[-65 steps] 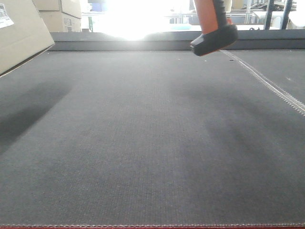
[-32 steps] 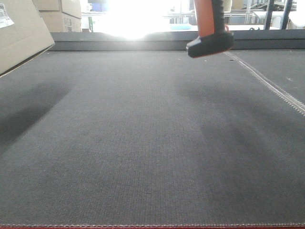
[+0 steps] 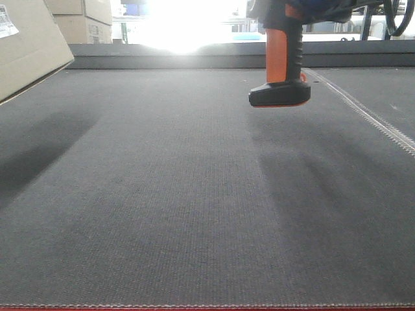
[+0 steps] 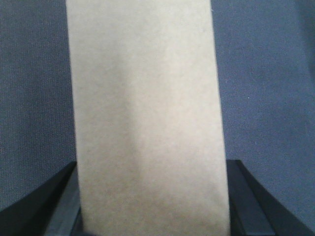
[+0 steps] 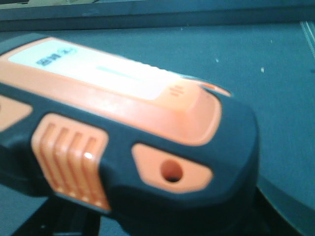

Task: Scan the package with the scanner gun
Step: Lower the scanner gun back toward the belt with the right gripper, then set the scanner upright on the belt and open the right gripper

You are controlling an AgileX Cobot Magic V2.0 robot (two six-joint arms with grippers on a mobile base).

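The package (image 3: 29,55), a pale-beige cardboard box with a small white label (image 3: 6,23), stands tilted at the far left of the front view. In the left wrist view the package (image 4: 147,98) fills the gap between my left gripper's (image 4: 150,201) dark fingers (image 4: 251,201), which are shut on it. The scanner gun (image 3: 280,61) hangs in the air at upper right, orange-fronted handle upright, flat black foot (image 3: 280,96) down, above the mat. My right gripper (image 3: 288,8) holds its head at the frame top. The right wrist view shows the scanner gun's black-and-orange body (image 5: 147,142) close up, hiding the fingers.
A dark grey woven mat (image 3: 194,194) covers the table, with a stitched seam (image 3: 369,113) at the right and a raised back edge (image 3: 194,55). Stacked brown cartons (image 3: 84,19) stand behind the package. Strong glare fills the back middle.
The scanner gun has come lower and slightly left, and its handle has swung from tilted to upright. The package has not moved.
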